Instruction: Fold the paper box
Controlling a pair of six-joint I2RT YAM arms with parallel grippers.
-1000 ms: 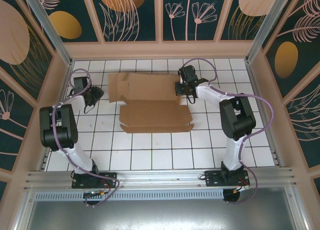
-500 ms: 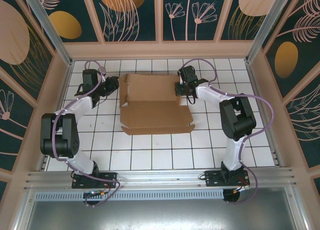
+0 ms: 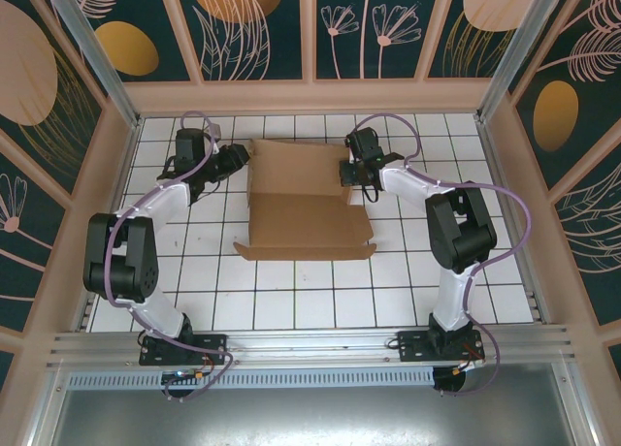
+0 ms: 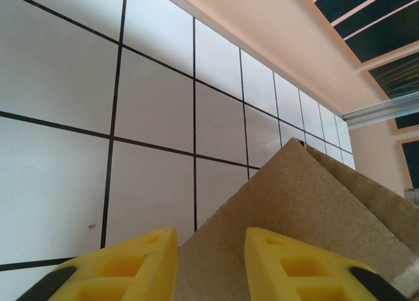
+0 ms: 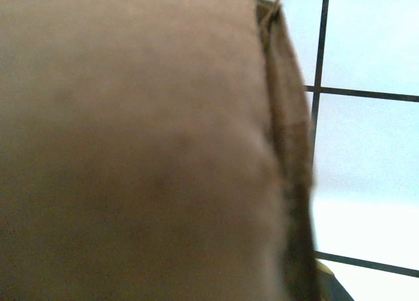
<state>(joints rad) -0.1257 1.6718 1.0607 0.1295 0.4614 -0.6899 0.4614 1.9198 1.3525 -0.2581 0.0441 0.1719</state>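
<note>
The paper box (image 3: 306, 218) is a brown cardboard sheet lying on the white tiled table, its front flap spread toward me. My left gripper (image 3: 240, 161) is at the box's back left corner, against the left side flap, which stands raised. In the left wrist view its yellow fingers (image 4: 124, 265) stand apart, open, with the flap's brown face (image 4: 308, 196) showing between and beyond them. My right gripper (image 3: 351, 172) is at the box's right edge, shut on the right side flap. Blurred cardboard (image 5: 131, 150) lies close across the right wrist view and hides the fingers.
The tiled table (image 3: 310, 301) has free room in front of the box and on both sides. A peach back wall (image 3: 310, 97) runs just behind the box. Side walls and metal posts (image 3: 500, 68) close in the workspace.
My left arm swung from the table's left side in to the box's left edge. The left side flap, flat a second ago, now stands raised. The right arm stayed put.
</note>
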